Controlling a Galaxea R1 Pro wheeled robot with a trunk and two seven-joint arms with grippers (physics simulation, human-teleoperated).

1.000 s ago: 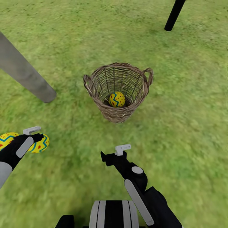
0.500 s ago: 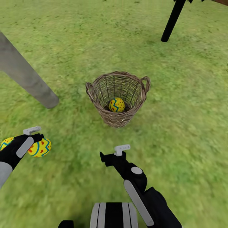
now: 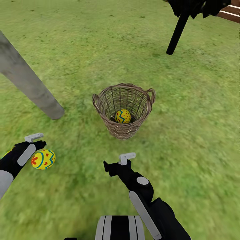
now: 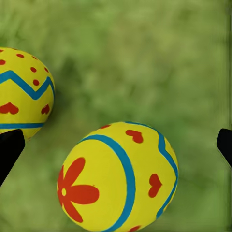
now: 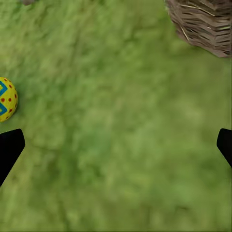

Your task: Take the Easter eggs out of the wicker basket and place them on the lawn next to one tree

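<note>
Lawn (image 3: 83, 40) – mottled green grass across the head view, with a strip of brown slatted fence (image 3: 230, 13) at the far right corner. Grey tree trunk (image 3: 28, 85) leans in from the left and meets the ground left of the basket; a black-trunked tree (image 3: 176, 33) stands farther off, beyond and right of the basket.

Wicker basket (image 3: 124, 128) upright on the grass, mid-view, one Easter egg (image 3: 122, 116) lying at its bottom.

Right arm reaches forward below the basket; right gripper (image 5: 116, 145) has its jaws spread wide, nothing between them, grass beneath. The basket's woven wall sits at a corner of the right wrist view.

Left gripper (image 4: 116, 145) low at the left – jaws wide apart, gripping nothing. A second egg (image 3: 43, 159) lies on the grass just beside its fingers, near the grey trunk's base. In the left wrist view a third egg (image 4: 21, 94) sits just beside that one, on grass.
</note>
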